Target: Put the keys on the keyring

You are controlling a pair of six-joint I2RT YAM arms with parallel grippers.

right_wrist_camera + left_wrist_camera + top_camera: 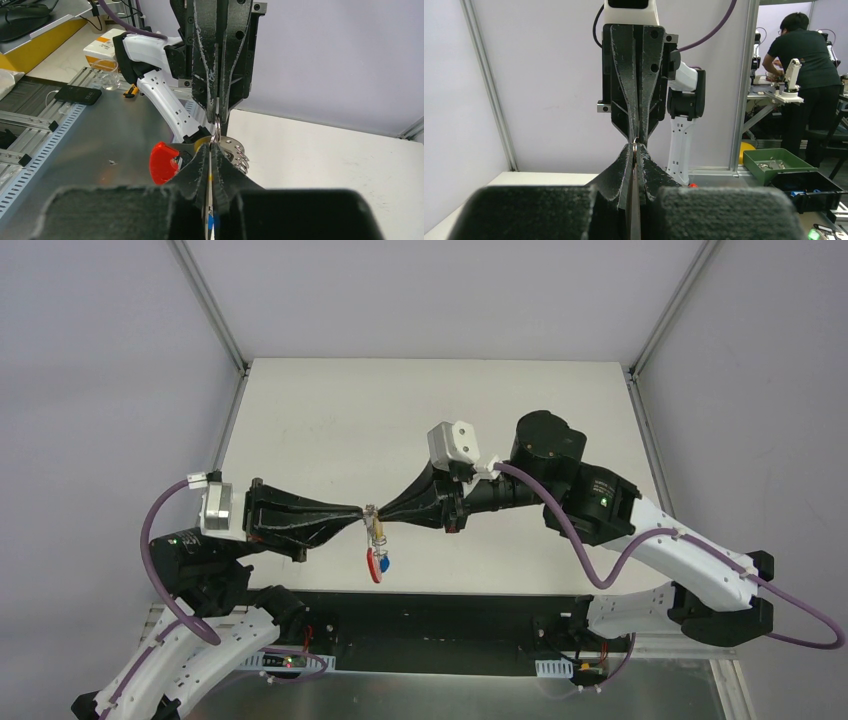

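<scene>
Hanging just under the two meeting tips, the key (378,531) sits against the keyring (234,151). I cannot tell whether it is threaded on. The red strap (373,565) and blue tag (386,564) dangle above the table (330,420). The left gripper (361,509) is clamped on the ring, likely to steady it. The right gripper (382,512) pinches the same ring, fingers almost together, probably to work the key on.

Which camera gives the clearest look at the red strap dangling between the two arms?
The right wrist view: the red strap is large and close, beside that arm's fingers. The top view shows it tiny, next to the blue tag. The left wrist view shows only a small red edge of it.
</scene>
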